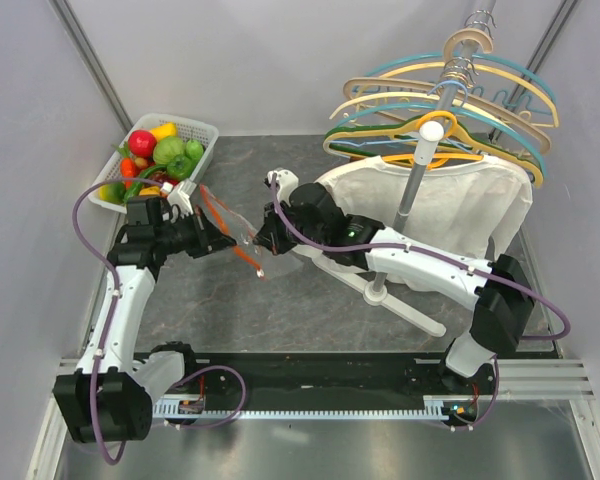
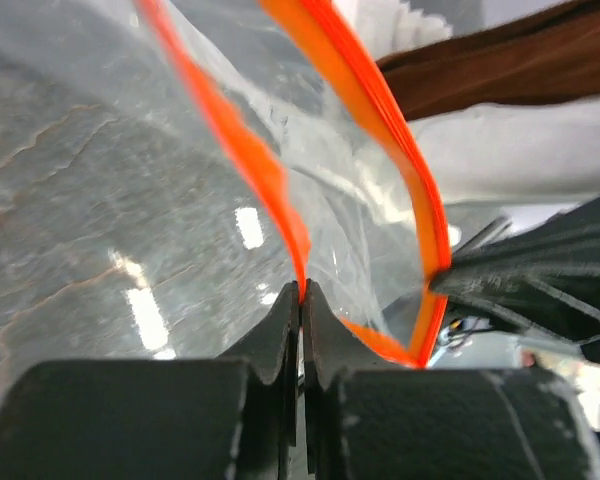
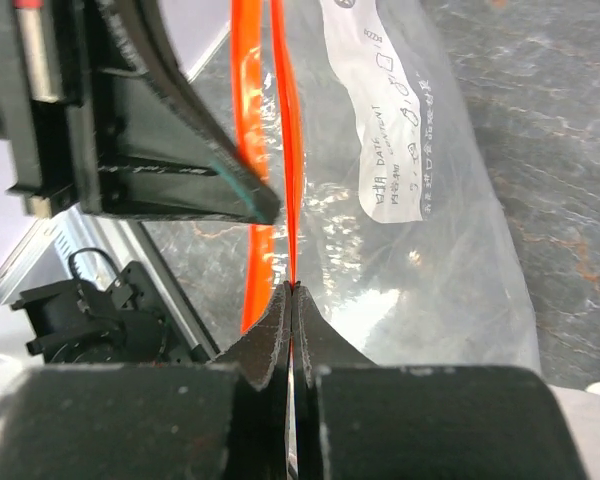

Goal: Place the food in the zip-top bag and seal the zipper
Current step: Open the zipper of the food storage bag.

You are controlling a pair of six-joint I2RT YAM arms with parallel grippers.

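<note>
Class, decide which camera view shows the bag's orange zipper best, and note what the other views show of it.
Left wrist: both halves of the zipper spread apart, one pinched in the left gripper. Right wrist shows two near-parallel strips; top external only thin orange lines.

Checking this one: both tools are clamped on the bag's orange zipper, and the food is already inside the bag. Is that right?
Not quite. The left tool and right tool are clamped on the zipper, but the food sits in the white basket, not inside the zip-top bag. The top external view shows it.
</note>
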